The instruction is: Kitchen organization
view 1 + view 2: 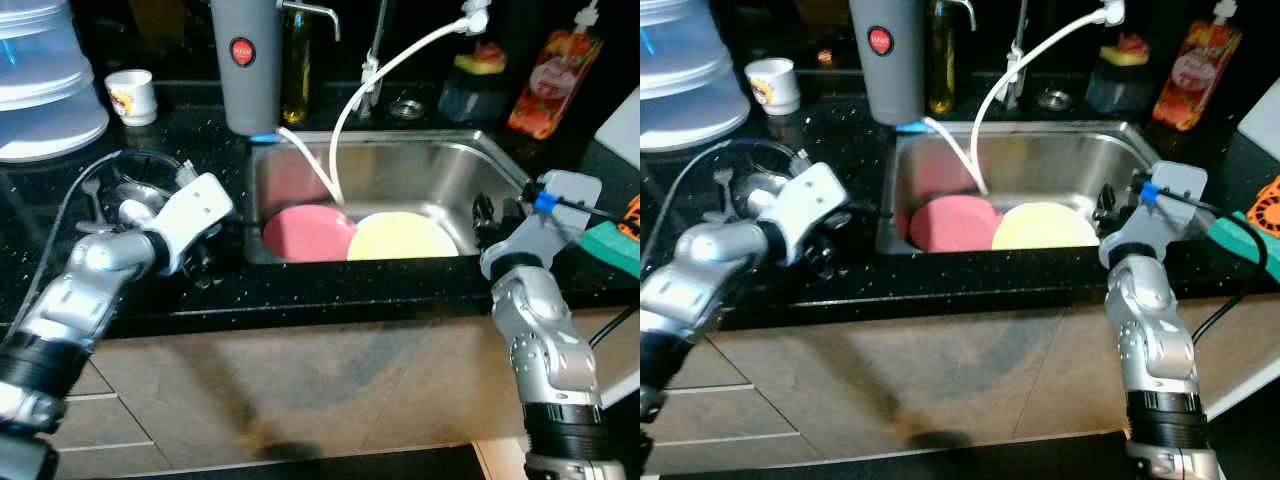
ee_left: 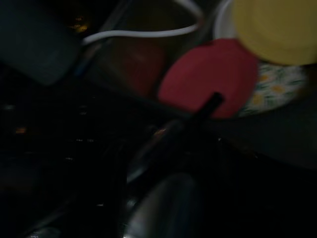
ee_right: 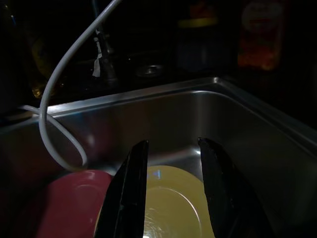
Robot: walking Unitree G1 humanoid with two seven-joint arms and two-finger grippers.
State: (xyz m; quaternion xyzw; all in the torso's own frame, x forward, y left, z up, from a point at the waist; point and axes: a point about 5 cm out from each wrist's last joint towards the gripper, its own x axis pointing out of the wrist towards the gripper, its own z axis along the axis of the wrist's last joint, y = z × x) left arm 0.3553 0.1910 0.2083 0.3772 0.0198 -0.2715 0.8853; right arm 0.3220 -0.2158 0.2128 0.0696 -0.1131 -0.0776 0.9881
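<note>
A steel sink [image 1: 400, 165] holds a pink plate [image 1: 308, 232] and a yellow plate [image 1: 400, 238] that overlaps it. The left wrist view also catches a flower-patterned plate [image 2: 272, 91] under those two. My right gripper [image 3: 171, 144] hangs at the sink's right rim, open, pointing roughly level toward the yellow plate [image 3: 173, 203] with nothing between its fingers. My left gripper [image 1: 205, 266] hovers low over the black counter just left of the sink. One of its dark fingers [image 2: 208, 106] points toward the pink plate [image 2: 213, 74].
A white hose [image 1: 345, 130] loops from the tap into the sink. A grey appliance [image 1: 245, 60], an oil bottle [image 1: 295, 70], a white cup [image 1: 132, 95] and a red pouch [image 1: 545, 85] line the back. A green sponge [image 1: 610, 245] lies at right.
</note>
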